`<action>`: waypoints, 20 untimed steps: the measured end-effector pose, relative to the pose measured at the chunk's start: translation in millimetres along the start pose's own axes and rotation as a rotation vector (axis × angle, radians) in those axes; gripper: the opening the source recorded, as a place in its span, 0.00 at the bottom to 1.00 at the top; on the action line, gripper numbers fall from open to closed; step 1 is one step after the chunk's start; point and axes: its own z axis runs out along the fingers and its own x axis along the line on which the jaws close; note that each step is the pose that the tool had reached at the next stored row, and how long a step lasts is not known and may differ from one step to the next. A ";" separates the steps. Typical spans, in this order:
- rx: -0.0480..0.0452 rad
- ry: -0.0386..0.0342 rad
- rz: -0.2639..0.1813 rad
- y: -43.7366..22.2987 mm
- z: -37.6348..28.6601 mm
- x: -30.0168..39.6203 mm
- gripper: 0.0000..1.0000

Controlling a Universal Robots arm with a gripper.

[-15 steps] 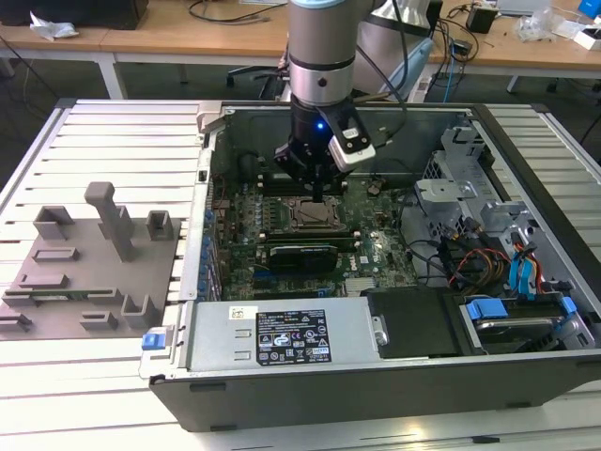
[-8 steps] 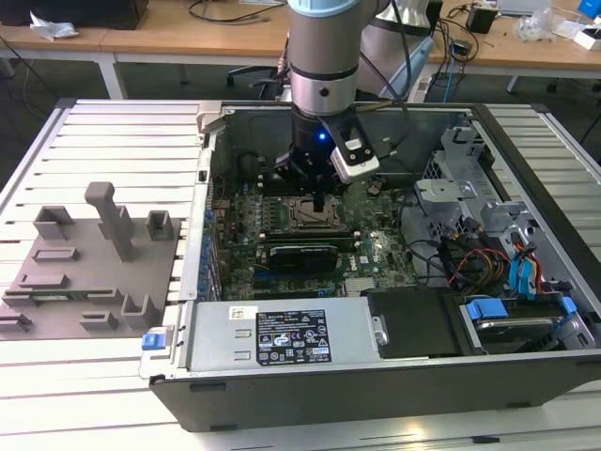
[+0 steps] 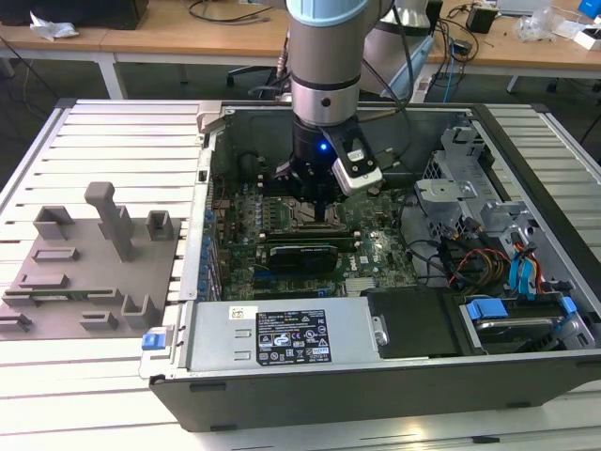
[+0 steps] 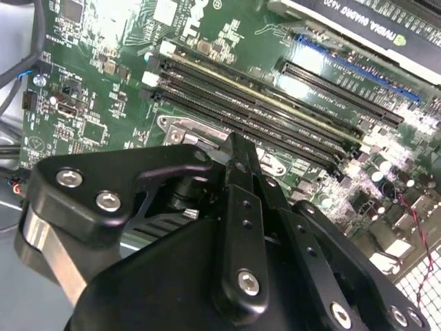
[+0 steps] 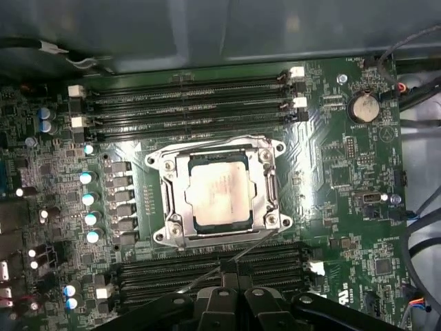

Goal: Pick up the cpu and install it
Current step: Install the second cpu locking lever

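Observation:
In the first wrist view the cpu (image 5: 219, 192), a pale silver square chip, lies flat inside the metal socket frame (image 5: 167, 200) on the green motherboard (image 5: 331, 158). My gripper (image 5: 231, 277) hangs a little above the board, beside the socket and over the memory slots (image 5: 207, 265). Its black fingers (image 5: 222, 293) are drawn together with nothing between them. In the exterior view the gripper (image 3: 315, 193) sits low inside the open computer case (image 3: 376, 385), over the middle of the board. The second wrist view has the gripper's black linkage (image 4: 238, 207) in front of the board.
A black graphics card (image 3: 302, 256) lies across the board in front of the gripper. The power supply (image 3: 282, 336) fills the case's front. A drive cage and cables (image 3: 488, 235) sit at the exterior view's right. A grey fixture (image 3: 89, 263) rests on the slatted table at the left.

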 end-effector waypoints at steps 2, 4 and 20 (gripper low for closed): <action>0.0002 0.0001 0.000 -0.4 1.5 3.6 0.11; 0.0000 0.0001 0.000 -0.7 2.4 7.9 0.11; -0.0008 0.0203 -0.001 -0.8 5.9 9.2 0.11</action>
